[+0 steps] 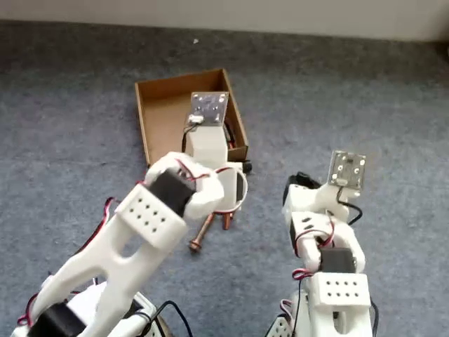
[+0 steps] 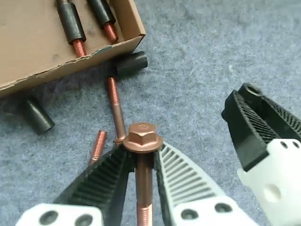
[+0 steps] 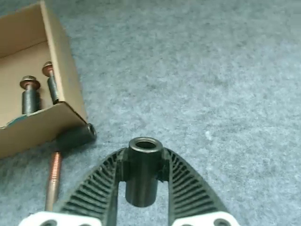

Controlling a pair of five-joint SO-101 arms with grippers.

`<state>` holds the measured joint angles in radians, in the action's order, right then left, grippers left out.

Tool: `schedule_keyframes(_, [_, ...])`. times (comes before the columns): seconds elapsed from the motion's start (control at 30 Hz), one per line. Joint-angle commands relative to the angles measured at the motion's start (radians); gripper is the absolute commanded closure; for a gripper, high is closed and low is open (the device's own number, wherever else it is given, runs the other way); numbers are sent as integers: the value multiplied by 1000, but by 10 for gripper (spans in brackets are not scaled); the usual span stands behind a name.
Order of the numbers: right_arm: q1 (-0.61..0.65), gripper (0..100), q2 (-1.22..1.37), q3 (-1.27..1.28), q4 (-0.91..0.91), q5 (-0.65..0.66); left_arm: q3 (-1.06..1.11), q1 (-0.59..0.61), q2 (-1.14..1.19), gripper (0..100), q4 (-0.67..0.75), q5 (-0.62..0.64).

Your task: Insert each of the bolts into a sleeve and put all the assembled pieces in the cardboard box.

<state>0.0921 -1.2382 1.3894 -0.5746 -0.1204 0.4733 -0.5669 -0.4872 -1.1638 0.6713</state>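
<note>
My left gripper (image 2: 143,151) is shut on a copper bolt (image 2: 142,137) with its hex head pointing away from the wrist. My right gripper (image 3: 142,157) is shut on a black sleeve (image 3: 142,172) whose open bore faces forward. In the left wrist view the right arm's gripper (image 2: 254,125) stands well clear of the bolt. The cardboard box (image 1: 158,116) lies on the carpet beyond the left arm (image 1: 175,189). Two assembled pieces (image 2: 73,23) lie in one corner of the box. Two loose bolts (image 2: 115,110) and two loose sleeves (image 2: 131,63) lie on the carpet just outside the box.
Grey carpet (image 1: 365,91) covers the whole work area. The right arm (image 1: 326,210) stands to the right of the box and the loose bolts (image 1: 203,232). One loose sleeve (image 3: 75,136) rests against the box's corner, with a bolt (image 3: 54,176) beside it.
</note>
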Motion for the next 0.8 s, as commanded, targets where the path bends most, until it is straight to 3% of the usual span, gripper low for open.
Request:
schedule_keyframes(0.0, [56, 993, -99, 15, -5, 15, 150, 18, -199, 995, 153, -44])
schedule_keyframes(0.5, [206, 993, -314, 93, -53, 107, 582, 148, -704, 995, 425, -178])
schedule_keyframes(0.77, [288, 994, -509, 97, -151, 138, 760, 182, -957, 995, 555, -170])
